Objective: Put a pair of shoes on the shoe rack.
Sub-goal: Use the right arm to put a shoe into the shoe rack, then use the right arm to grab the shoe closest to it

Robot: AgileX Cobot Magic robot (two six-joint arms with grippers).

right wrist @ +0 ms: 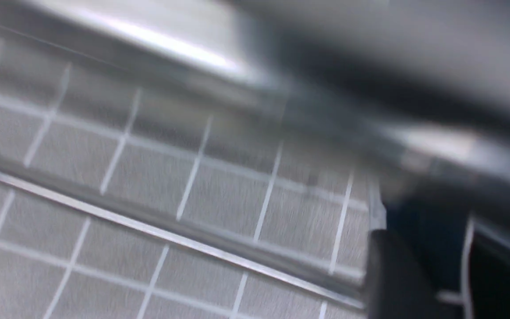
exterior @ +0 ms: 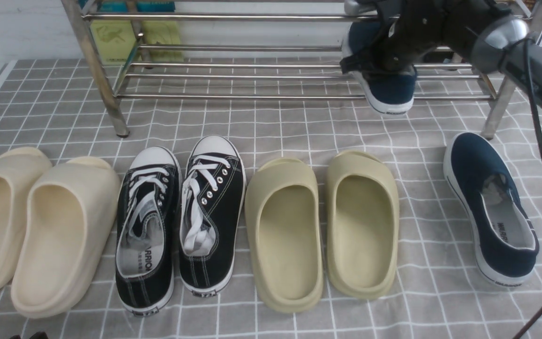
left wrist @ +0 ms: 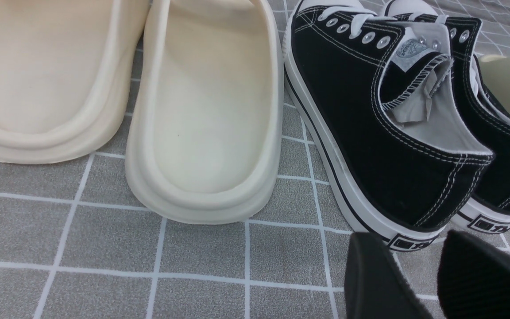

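The right gripper (exterior: 384, 59) at one navy slip-on (exterior: 391, 92) on the shoe rack (exterior: 233, 96)
Its black jaws sit at the canvas shoe; whether they clamp it cannot be told. The white rubber heel juts past the shiny tube shelf's front bar. The other navy slip-on (exterior: 490, 207) lies on the grey gridded cloth (exterior: 280, 117) near the rack's leg. The left gripper (left wrist: 427, 283) hangs parted and empty by the black lace-up sneakers (left wrist: 392, 133).

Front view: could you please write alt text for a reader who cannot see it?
The right arm reaches to a navy shoe at the right end of a silver rack, heel overhanging the front bar. Its mate lies on the checked cloth to the right of cream slides, black sneakers and olive slides.
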